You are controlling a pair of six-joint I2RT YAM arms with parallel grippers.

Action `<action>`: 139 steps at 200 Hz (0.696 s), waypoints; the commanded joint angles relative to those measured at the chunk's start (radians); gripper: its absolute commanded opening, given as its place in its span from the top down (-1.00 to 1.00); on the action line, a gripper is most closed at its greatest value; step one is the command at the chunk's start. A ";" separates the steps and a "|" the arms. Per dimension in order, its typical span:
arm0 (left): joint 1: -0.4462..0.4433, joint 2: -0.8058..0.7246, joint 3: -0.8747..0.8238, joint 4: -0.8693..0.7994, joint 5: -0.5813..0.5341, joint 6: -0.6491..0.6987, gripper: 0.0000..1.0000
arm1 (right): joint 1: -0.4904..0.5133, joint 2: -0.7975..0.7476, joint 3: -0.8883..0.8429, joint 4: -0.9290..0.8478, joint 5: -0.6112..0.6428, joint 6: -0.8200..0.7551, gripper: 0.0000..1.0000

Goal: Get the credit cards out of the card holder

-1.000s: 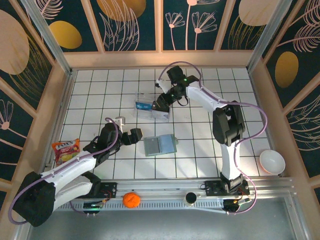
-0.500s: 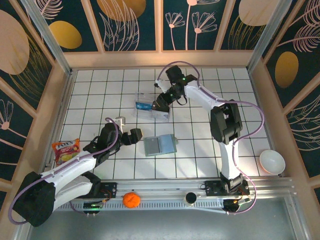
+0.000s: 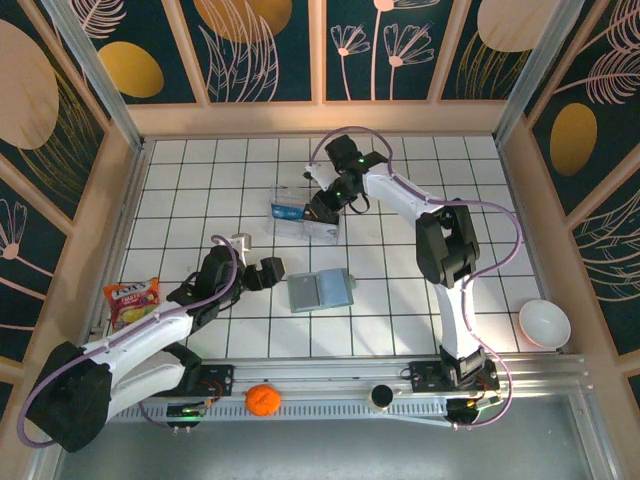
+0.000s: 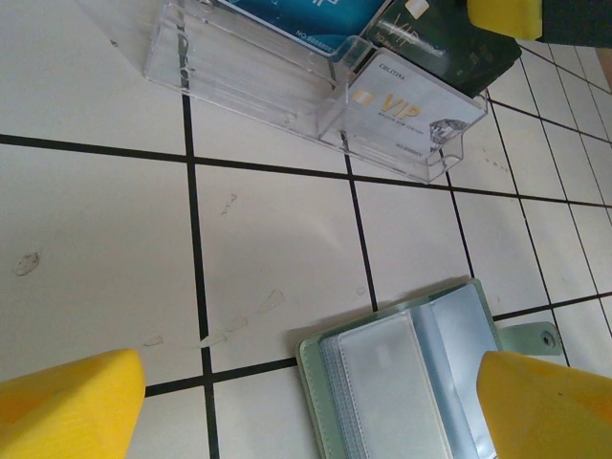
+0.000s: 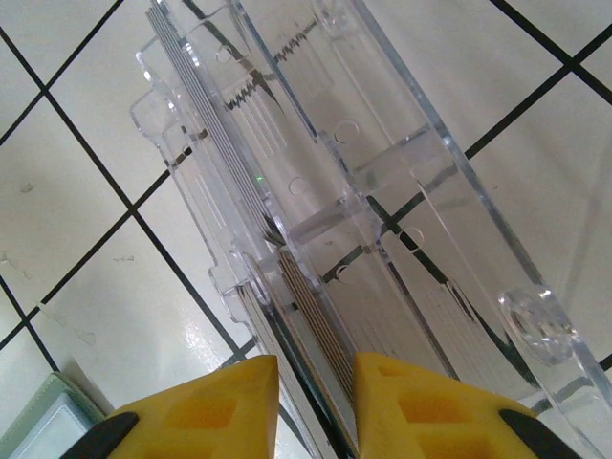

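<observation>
We found the card holder lying open toward the surface's near edge. The left tool gaped wide beside it, and the right tool stood narrow (astride a wall of the clear box; grip undeterminable).

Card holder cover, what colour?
The card holder cover is pale grey-green, blue-grey inside; left wrist view shows it best.

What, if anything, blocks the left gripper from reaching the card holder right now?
Likely nothing, so yes: the left gripper is open just beside the card holder, which lies open on the tiles with nothing between them. The right gripper is away at the clear box.
</observation>
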 commanded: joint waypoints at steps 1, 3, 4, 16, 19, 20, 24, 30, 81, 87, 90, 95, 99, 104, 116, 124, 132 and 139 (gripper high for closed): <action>0.008 0.003 0.008 0.025 0.009 0.015 -0.79 | 0.007 0.020 0.035 -0.024 0.010 -0.020 0.50; 0.007 0.003 0.008 0.025 0.009 0.014 -0.79 | 0.007 0.020 0.035 -0.024 0.011 -0.020 0.50; 0.008 0.003 0.007 0.026 0.009 0.015 -0.79 | 0.007 0.021 0.036 -0.024 0.012 -0.020 0.51; 0.007 0.003 0.008 0.026 0.009 0.015 -0.79 | 0.006 0.021 0.037 -0.028 0.016 -0.021 0.56; 0.007 0.003 0.006 0.026 0.009 0.015 -0.79 | 0.007 0.021 0.037 -0.028 0.017 -0.022 0.57; 0.007 0.003 0.006 0.026 0.009 0.015 -0.79 | 0.007 0.021 0.037 -0.028 0.017 -0.022 0.58; 0.007 0.003 0.006 0.026 0.009 0.015 -0.79 | 0.007 0.021 0.037 -0.028 0.020 -0.022 0.60; 0.007 0.004 0.006 0.026 0.009 0.014 -0.79 | 0.007 0.020 0.038 -0.028 0.021 -0.022 0.61; 0.007 0.003 0.006 0.026 0.009 0.014 -0.79 | 0.009 0.018 0.060 -0.036 0.020 -0.030 0.86; 0.008 0.003 0.006 0.026 0.010 0.013 -0.79 | 0.013 0.019 0.065 -0.039 0.018 -0.032 0.88; 0.007 0.003 0.005 0.026 0.009 0.013 -0.79 | 0.015 0.019 0.065 -0.039 0.019 -0.031 0.89; 0.006 0.003 0.004 0.026 0.009 0.014 -0.79 | 0.014 0.019 0.066 -0.039 0.021 -0.032 0.89; 0.007 0.003 0.004 0.026 0.009 0.014 -0.79 | 0.015 0.017 0.067 -0.039 0.022 -0.032 0.89; 0.008 0.003 0.005 0.026 0.009 0.015 -0.79 | 0.016 0.018 0.070 -0.041 0.024 -0.032 0.90; 0.008 0.003 0.004 0.025 0.010 0.014 -0.79 | 0.019 0.013 0.075 -0.044 0.024 -0.035 0.91; 0.007 0.003 0.004 0.026 0.009 0.014 -0.79 | 0.021 0.009 0.077 -0.042 0.025 -0.035 0.95; 0.008 0.003 0.004 0.026 0.010 0.014 -0.80 | 0.021 0.005 0.079 -0.045 0.021 -0.039 0.99; 0.008 0.004 0.004 0.026 0.011 0.016 -0.79 | 0.023 -0.001 0.080 -0.045 0.025 -0.042 1.00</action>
